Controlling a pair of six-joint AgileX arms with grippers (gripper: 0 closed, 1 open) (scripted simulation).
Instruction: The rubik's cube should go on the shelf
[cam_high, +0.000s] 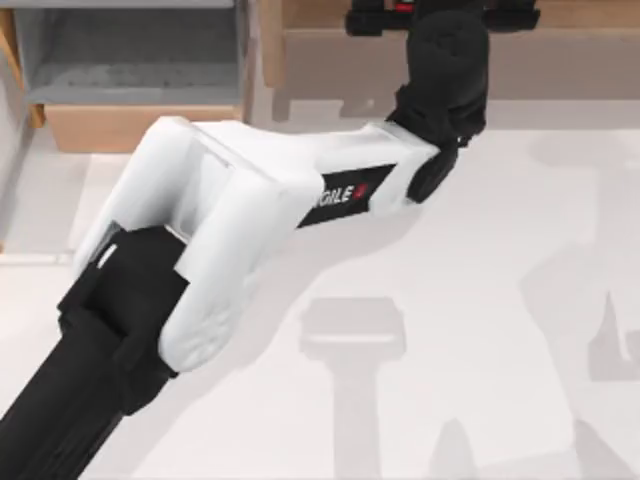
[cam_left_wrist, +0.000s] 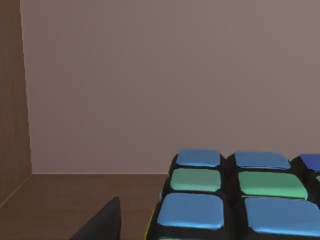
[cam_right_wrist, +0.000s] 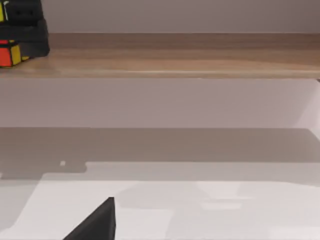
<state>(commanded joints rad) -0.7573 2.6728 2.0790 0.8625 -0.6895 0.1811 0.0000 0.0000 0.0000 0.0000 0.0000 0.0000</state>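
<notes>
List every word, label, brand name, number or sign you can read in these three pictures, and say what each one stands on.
"AGILE": white letters on a black plate with a red mark after them, on the white shell of the left arm in the top view; the plate's first letter is partly hidden.
The rubik's cube, the shelf and the table carry no readable text.

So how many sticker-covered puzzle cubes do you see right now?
1: the black-gridded rubik's cube with coloured square stickers sits at the left gripper, over the light-brown wooden shelf, at the top view's far edge. Others may be hidden behind the arm.
</notes>
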